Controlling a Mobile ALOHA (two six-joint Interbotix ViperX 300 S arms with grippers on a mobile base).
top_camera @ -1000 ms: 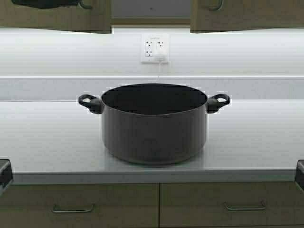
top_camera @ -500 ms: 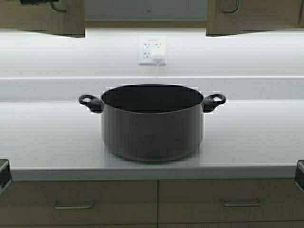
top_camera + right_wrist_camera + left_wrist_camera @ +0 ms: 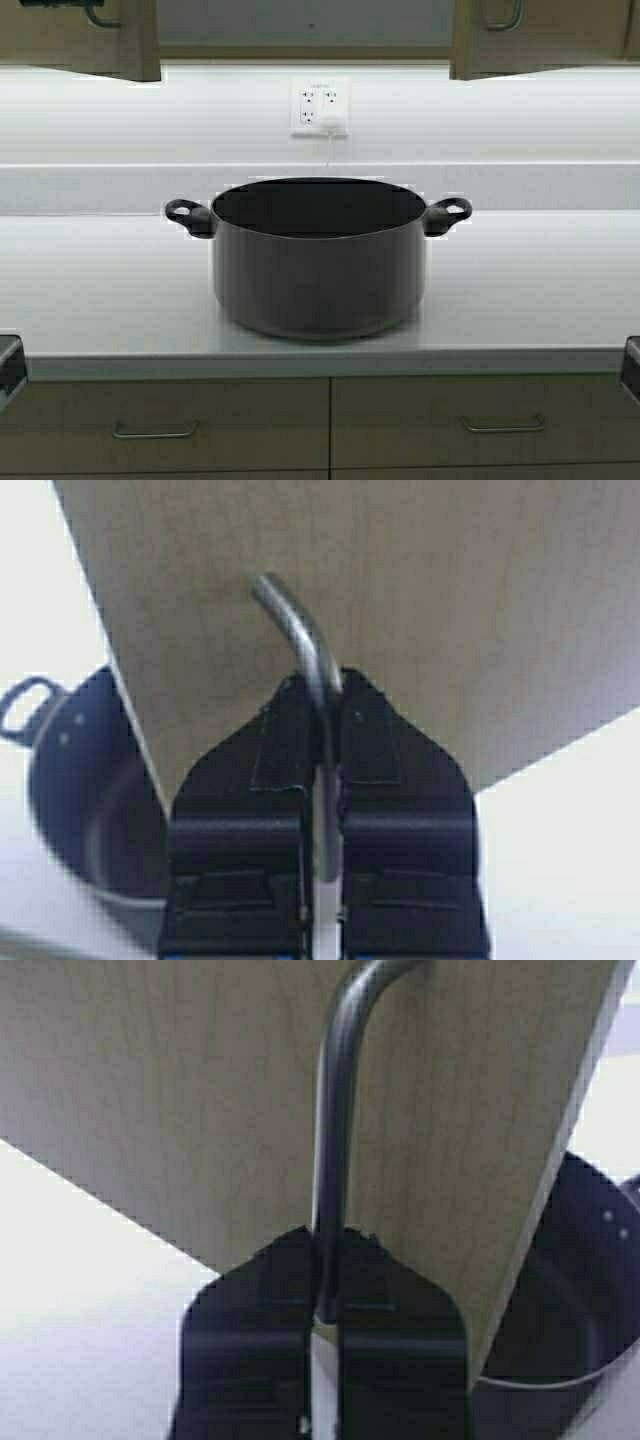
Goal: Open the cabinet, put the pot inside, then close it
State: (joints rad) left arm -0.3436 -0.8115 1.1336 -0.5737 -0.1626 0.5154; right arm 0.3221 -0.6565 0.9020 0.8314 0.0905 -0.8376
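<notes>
The dark grey pot point(image 3: 318, 258) stands on the white counter point(image 3: 100, 290), centred in the high view. Above it the cabinet has both tan doors swung apart, left door point(image 3: 80, 40) and right door point(image 3: 545, 38), with the pale grey interior point(image 3: 305, 20) showing between them. My left gripper point(image 3: 328, 1250) is shut on the left door's curved metal handle point(image 3: 335, 1110). My right gripper point(image 3: 322, 720) is shut on the right door's handle point(image 3: 295, 630). The pot also shows below each door in the left wrist view point(image 3: 570, 1290) and the right wrist view point(image 3: 90, 790).
A wall outlet point(image 3: 320, 107) with a plugged-in cord sits on the white backsplash behind the pot. Base cabinet drawer fronts with bar handles point(image 3: 155, 432) run below the counter edge.
Both cabinet doors have swung farther apart, widening the gap onto the grey interior. The pot looks slightly smaller, so the robot has backed off a little.
</notes>
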